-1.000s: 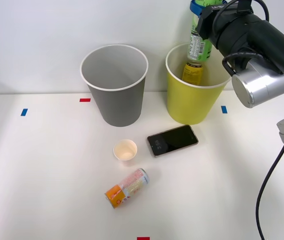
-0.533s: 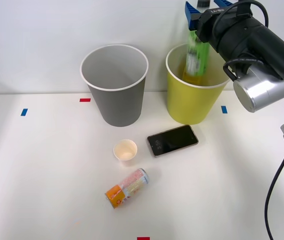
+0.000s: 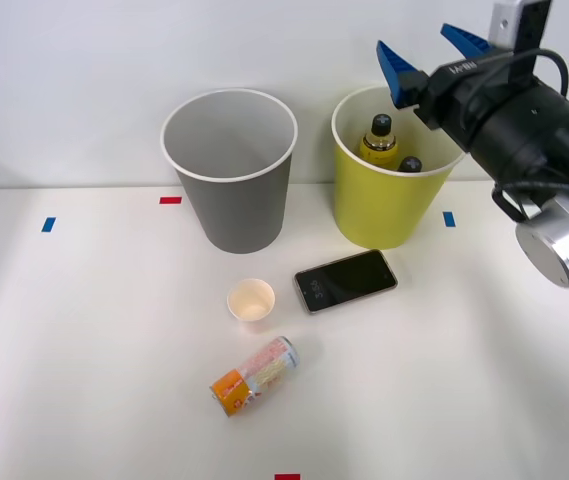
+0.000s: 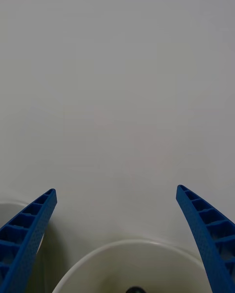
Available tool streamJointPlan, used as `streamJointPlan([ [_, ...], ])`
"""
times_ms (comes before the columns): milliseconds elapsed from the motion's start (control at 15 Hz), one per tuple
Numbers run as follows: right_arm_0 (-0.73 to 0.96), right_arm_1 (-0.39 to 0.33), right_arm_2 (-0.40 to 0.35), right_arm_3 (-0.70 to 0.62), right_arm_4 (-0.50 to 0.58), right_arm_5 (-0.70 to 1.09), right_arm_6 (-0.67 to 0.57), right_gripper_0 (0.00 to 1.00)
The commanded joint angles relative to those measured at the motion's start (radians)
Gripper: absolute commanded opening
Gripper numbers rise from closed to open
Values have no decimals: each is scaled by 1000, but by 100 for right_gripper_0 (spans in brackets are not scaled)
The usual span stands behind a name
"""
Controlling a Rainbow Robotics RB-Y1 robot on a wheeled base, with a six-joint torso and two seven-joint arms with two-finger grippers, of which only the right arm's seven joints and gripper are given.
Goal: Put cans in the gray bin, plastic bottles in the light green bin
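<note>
Gripper (image 3: 429, 52) spread wide and empty, I hover above the light green bin (image 3: 376, 210), where both plastic bottles (image 3: 381, 140) stand, black caps up. Beside it sits the gray bin (image 3: 232, 205); the can (image 3: 254, 376) lies on the table (image 3: 84, 340).

The room is brightly and evenly lit, the white table (image 3: 84, 380) and the pale wall (image 3: 84, 70) both nearly washed out. Shadows are soft: a faint gray band spreads across the table's left side, and the gray bin (image 3: 230, 170) throws a weak one on the wall behind it. The phone (image 3: 345, 280) screen carries a dull sheen, and the arm's silver joint (image 3: 564, 245) gleams. Everything looks sharp in the front view, but for slight motion blur on the arm. From the wrist, the wall grades smoothly darker toward the bottom corners.
</note>
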Motion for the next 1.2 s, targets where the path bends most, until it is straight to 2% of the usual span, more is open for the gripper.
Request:
streamJointPlan([
  [67,247,-46,-84,-205,16,-28,-12,82],
  [267,439,-52,-130,-306,46,-140,-25,82],
  [467,626,-47,-156,-317,46,-346,-38,82],
  [667,804,2,-151,-317,46,-513,-39,82],
  [800,945,62,-116,-317,49,-611,-38,82],
  [1200,1189,212,-44,-309,54,-654,-28,82],
])
